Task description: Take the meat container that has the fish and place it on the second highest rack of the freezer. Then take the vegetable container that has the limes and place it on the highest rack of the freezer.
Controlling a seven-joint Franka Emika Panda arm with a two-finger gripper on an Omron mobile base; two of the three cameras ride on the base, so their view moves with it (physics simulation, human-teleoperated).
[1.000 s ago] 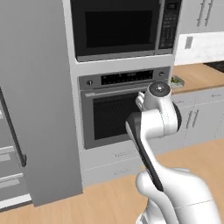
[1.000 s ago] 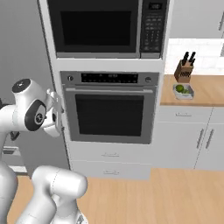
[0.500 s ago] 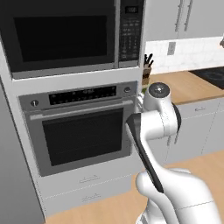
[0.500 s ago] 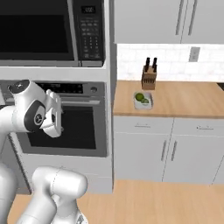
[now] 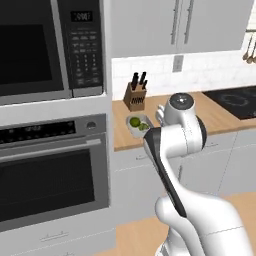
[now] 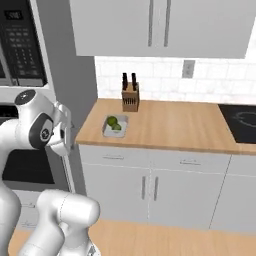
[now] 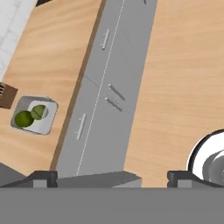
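The vegetable container (image 6: 107, 131) is a shallow pale tray near the left end of the wooden counter, with two green limes (image 6: 114, 123) in it. It also shows in the left base view as the tray (image 5: 131, 131) with limes (image 5: 135, 121), and in the hand view, far left, as the tray (image 7: 48, 119) with limes (image 7: 24, 118). My gripper (image 7: 113, 178) is open and holds nothing. It hangs in front of the counter's left end (image 6: 66, 148), apart from the tray. The meat container, the fish and the freezer are out of view.
A knife block (image 6: 130, 97) stands just behind the tray by the wall. A black cooktop (image 6: 244, 120) lies at the counter's right end. The wall oven (image 5: 50, 170) and microwave (image 5: 45, 45) stand to the left. Grey cabinet doors (image 6: 150, 187) run below, upper cabinets above.
The whole picture has shifted: the base has driven to the right, from the freezer and oven to the counter with the limes tray. The arm keeps its pose and the gripper stays open.
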